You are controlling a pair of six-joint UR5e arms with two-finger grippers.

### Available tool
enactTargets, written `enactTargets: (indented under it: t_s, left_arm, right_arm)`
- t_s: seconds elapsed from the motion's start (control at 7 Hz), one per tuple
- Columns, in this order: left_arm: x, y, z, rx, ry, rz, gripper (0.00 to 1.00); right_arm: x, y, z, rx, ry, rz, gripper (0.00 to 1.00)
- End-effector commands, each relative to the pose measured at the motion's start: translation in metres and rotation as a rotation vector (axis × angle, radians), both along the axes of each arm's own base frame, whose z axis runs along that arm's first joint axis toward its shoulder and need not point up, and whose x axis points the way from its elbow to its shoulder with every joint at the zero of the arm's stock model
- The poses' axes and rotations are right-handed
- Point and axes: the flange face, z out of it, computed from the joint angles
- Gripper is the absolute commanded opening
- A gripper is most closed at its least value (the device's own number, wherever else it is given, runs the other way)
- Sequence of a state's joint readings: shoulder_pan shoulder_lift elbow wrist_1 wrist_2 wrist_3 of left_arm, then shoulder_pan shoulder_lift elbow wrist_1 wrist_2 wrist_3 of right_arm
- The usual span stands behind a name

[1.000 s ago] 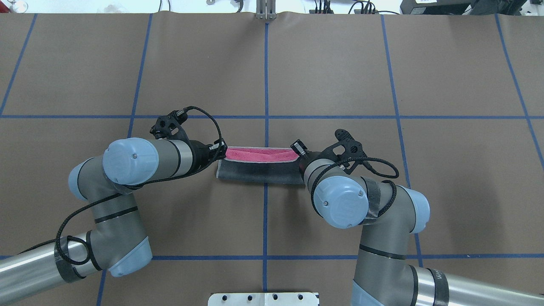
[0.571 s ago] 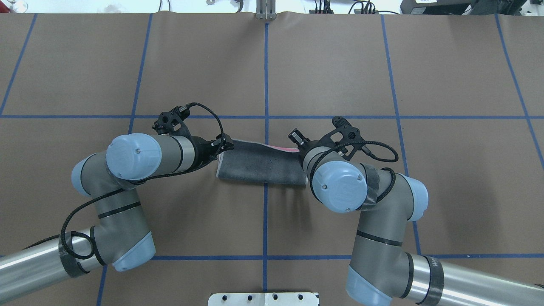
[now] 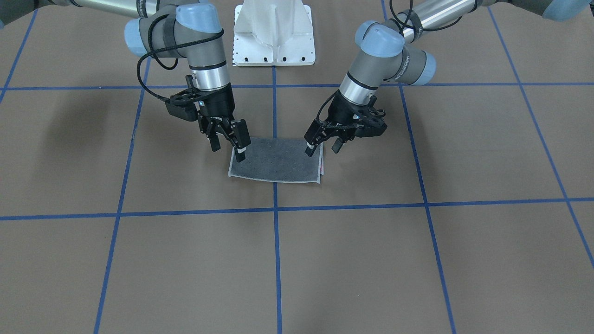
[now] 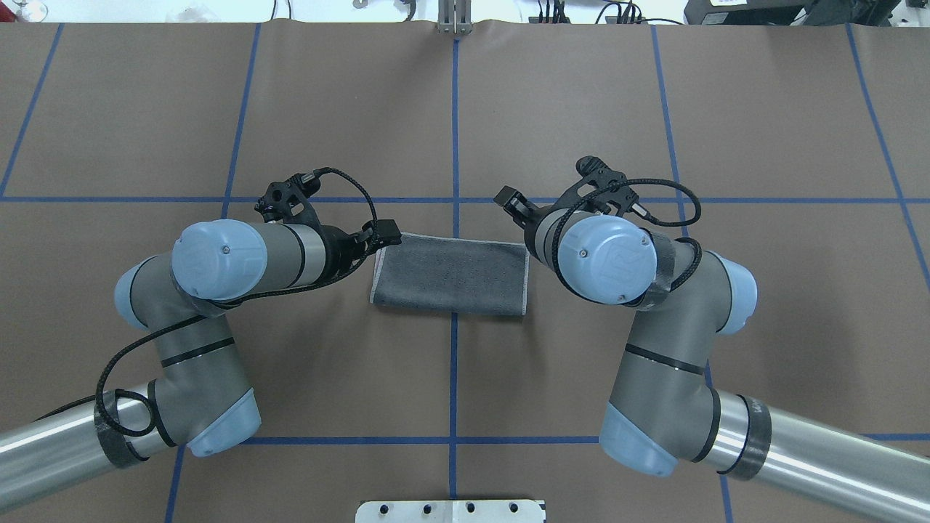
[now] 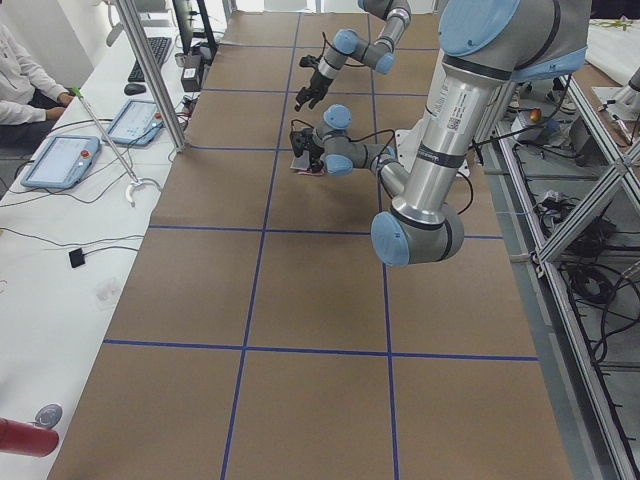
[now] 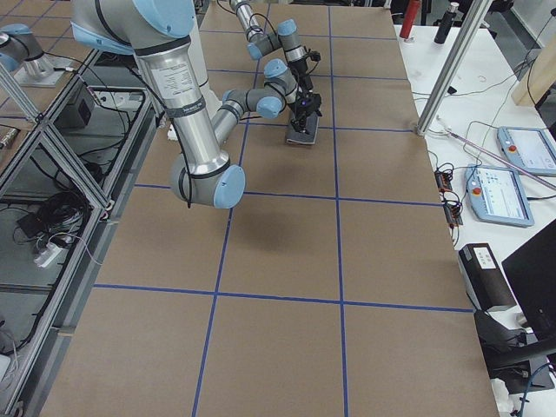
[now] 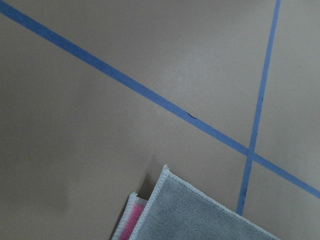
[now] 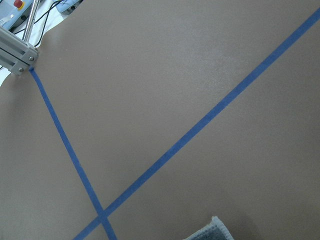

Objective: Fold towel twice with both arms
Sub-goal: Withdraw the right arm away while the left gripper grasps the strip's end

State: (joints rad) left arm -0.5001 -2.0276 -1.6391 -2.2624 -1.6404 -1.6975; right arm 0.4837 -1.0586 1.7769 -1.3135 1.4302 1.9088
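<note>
Two grippers, both spread, holding nothing. Left gripper (image 3: 321, 151) hangs over one short end of the towel (image 3: 276, 162), right gripper (image 3: 227, 153) over the other. Towel flat beneath them, folded, grey up, pink peeking below left gripper.

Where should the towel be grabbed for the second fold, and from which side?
Probably one short end of the towel, pinched at its two corners, coming in low from outside that end. It lies flat, grey face up, a wide rectangle, so only its edges offer a grip.
</note>
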Motion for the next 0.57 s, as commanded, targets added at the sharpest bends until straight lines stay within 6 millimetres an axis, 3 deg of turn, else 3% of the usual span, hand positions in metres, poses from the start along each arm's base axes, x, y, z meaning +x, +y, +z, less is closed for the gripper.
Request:
enactTargets:
  t_s: [0.0, 0.43]
  left_arm:
    - [0.011, 0.011, 0.004, 0.009, -0.011, 0.034, 1.0]
    - [0.025, 0.024, 0.012, -0.044, -0.005, 0.038, 0.98]
  right_arm:
    - [0.04, -0.037, 0.014, 0.044, 0.074, -0.145, 1.0]
    - [0.123, -0.09, 0.058, 0.117, 0.206, -0.39, 1.0]
